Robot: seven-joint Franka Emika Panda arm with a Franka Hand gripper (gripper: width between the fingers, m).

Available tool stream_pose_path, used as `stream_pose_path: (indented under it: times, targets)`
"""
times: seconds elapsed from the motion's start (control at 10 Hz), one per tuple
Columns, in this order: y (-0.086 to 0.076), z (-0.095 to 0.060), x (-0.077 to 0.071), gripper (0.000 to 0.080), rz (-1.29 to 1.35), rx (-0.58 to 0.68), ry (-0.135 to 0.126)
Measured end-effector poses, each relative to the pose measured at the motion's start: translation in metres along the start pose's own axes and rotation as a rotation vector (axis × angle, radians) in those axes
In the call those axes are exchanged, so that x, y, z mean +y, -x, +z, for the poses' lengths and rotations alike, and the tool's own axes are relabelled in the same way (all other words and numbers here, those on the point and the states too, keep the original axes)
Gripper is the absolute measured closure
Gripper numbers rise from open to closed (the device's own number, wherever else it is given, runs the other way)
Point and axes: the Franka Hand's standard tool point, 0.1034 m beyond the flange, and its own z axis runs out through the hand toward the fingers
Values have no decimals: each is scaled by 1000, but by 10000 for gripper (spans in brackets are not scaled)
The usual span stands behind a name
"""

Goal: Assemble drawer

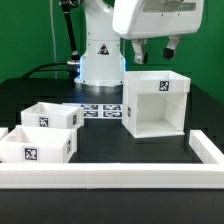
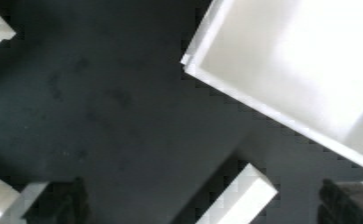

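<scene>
**Fig. Exterior + wrist views.** You see the tall white open-fronted box housing (image 1: 152, 103) standing upright on the black table top (image 1: 110, 148). The white two-finger gripper (image 1: 153, 55) hangs directly above the housing, clear of it. Its fingers are spread apart w/ nothing betw. them.

Two small white open-topped drawer boxes, rear drawer box (image 1: 52, 115) and front drawer box (image 1: 38, 146), sit to the exterior view's left of the housing, apart from it. The marker board (image 1: 100, 108) lies beside the housing, in front of the white robot base (image 1: 100, 55). A long white fence rail (image 1: 110, 178) runs in front of the housing.

In the wrist view, a white housing panel (image 2: 293, 60) shows over the dark table.
</scene>
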Motion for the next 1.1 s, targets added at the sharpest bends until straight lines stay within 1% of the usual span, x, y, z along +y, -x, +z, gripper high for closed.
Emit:
stream_pose_path:
  times: [0.1, 0.2, 0.3, 0.4, 0.5, 0.6, 0.8, 0.9, 1.0, 1.1]
  targets:
    - [-1, 1, -2, 150, 95, 5, 1]
    - [-2, 7, -10, 150, 181, 32, 6]
    - [0, 11, -23, 150, 284, 47, -2]
    - [0, 14, -35, 150, 376, 60, -15]
    - [-2, 17, -46, 150, 472, 66, -34]
    - [-3, 17, -49, 150, 469, 65, -44]
    - [-2, 18, -48, 150, 470, 65, -44]
    - [-2, 18, -50, 150, 473, 66, -43]
    - [1, 21, -62, 150, 459, 69, -42]
    - [8, 24, -73, 150, 447, 69, -41]
